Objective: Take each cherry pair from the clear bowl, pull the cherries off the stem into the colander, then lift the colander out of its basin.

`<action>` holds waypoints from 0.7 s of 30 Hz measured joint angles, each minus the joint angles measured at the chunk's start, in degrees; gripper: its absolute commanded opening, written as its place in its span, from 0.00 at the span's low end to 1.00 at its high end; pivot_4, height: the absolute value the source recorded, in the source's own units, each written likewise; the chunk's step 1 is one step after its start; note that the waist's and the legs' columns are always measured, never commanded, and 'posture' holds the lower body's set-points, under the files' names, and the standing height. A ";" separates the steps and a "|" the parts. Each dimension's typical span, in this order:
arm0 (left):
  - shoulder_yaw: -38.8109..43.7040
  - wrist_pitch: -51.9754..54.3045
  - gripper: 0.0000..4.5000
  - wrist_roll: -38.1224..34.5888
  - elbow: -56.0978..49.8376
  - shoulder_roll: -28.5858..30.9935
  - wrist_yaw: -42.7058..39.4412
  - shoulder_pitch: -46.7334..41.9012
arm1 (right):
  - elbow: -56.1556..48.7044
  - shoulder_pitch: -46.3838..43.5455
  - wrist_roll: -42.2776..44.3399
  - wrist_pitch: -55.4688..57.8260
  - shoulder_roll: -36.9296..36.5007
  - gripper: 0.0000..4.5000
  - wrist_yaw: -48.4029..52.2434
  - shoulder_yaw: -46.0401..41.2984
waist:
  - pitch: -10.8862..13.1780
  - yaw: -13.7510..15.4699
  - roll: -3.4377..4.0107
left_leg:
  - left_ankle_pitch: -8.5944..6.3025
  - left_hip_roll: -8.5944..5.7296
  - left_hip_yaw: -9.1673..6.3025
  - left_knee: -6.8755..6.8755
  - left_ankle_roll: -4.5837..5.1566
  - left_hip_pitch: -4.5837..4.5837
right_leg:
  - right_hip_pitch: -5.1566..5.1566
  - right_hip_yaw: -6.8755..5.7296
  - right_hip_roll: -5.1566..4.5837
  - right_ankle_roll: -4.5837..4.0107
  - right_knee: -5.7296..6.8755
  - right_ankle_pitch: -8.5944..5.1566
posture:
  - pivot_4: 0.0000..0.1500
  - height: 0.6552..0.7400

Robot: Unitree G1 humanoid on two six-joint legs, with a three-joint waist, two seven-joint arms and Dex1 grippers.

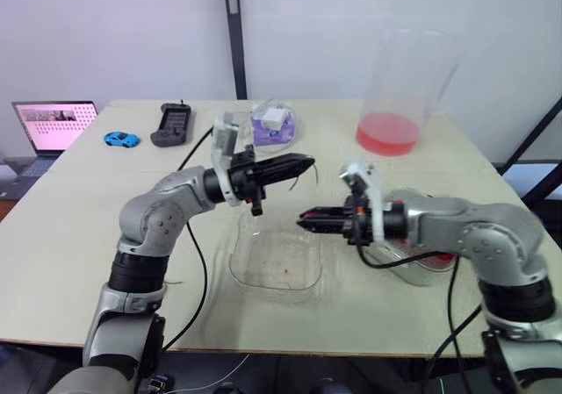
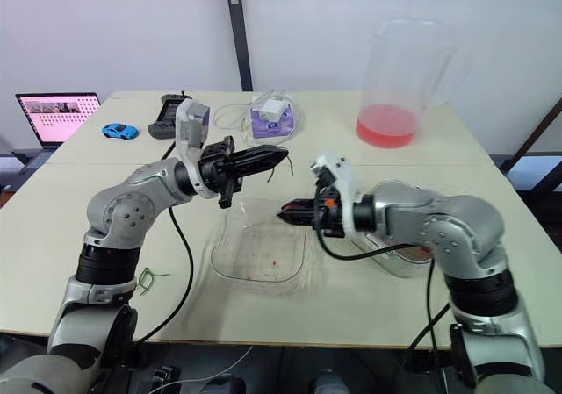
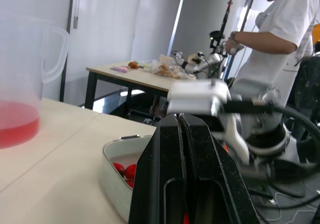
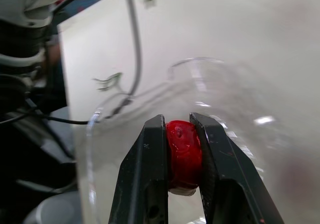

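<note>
A pale tabletop (image 1: pixel 79 236) stands before a white wall. At its centre lies the clear bowl (image 1: pixel 263 271), almost empty. The colander (image 2: pixel 395 262) sits just beside it at 3 o'clock, under the right forearm, with cherries (image 3: pixel 126 170) already inside.

The left gripper (image 1: pixel 307 161) hangs above the bowl's 12 o'clock rim. Its fingers are pressed together, apparently on a thin stem (image 1: pixel 313 180) that dangles from the tip. The right gripper (image 1: pixel 309 221) points at it from 3 o'clock, with its fingers clamped on a single red cherry (image 4: pixel 184 154) above the bowl.

The cherry looks ready to drop, but it is over the wrong vessel. The right arm should draw back toward 3 o'clock until the fingers are over the colander, then part them low so the fruit does not bounce out. The grip should stay light, since the cherry will bruise easily. The left arm can drop the stem clear of both vessels.

A tall pitcher (image 1: pixel 408 78) of red liquid stands at 1 o'clock, well apart from the work. A laptop (image 1: pixel 54 122) is at 10 o'clock. A far dish (image 1: pixel 274 124) of small items is at 12, and a black controller (image 1: pixel 173 124) and a blue toy car (image 1: pixel 120 139) are at 11. A loose green stem (image 2: pixel 151 277) lies at 8 o'clock. The left arm's black cable (image 1: pixel 198 262) trails beside the bowl and could snag it.
</note>
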 measured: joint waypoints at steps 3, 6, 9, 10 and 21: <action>0.16 -0.14 0.00 0.03 0.09 0.56 -0.12 0.09 | 2.18 -0.24 -3.75 -2.62 -10.97 0.08 4.91 -1.51 | 0.01 0.00 0.02 | -0.01 0.00 0.03 -0.02 0.02 0.01 | 0.00 0.01 0.01 0.00 -0.03 0.00 | 1.00 0.92; 0.41 -0.31 0.00 0.12 0.17 1.50 -0.19 0.27 | 6.26 2.41 -12.10 -9.14 -24.16 0.08 11.89 -0.12 | 0.01 0.01 -0.01 | -0.06 0.03 0.04 0.00 0.10 0.02 | 0.02 0.02 0.05 0.01 -0.09 -0.01 | 1.00 0.92; 0.66 -0.61 0.00 0.75 0.20 1.76 -0.26 0.47 | 9.68 6.19 -18.61 -15.86 -30.01 0.08 18.17 2.35 | 0.01 -0.41 0.00 | -0.06 0.03 0.10 -0.02 0.10 0.09 | 0.03 0.09 0.06 0.01 -0.08 -0.01 | 1.00 0.92; 0.60 -0.77 0.00 1.18 0.14 1.97 -0.35 0.70 | 10.72 7.72 -20.62 -18.15 -31.39 0.08 20.04 3.51 | 0.01 -0.42 0.01 | -0.06 0.03 0.10 -0.04 0.10 0.10 | 0.02 0.09 0.06 0.01 -0.07 -0.01 | 1.00 0.92; 1.74 -1.54 0.00 2.63 -1.44 5.79 -0.18 4.39 | 21.33 9.90 -32.88 -29.75 -30.25 0.91 26.33 7.93 | 0.03 0.01 0.06 | -0.04 0.02 0.14 0.01 0.06 0.06 | 0.01 0.13 0.00 0.01 -0.05 -0.01 | 1.00 0.92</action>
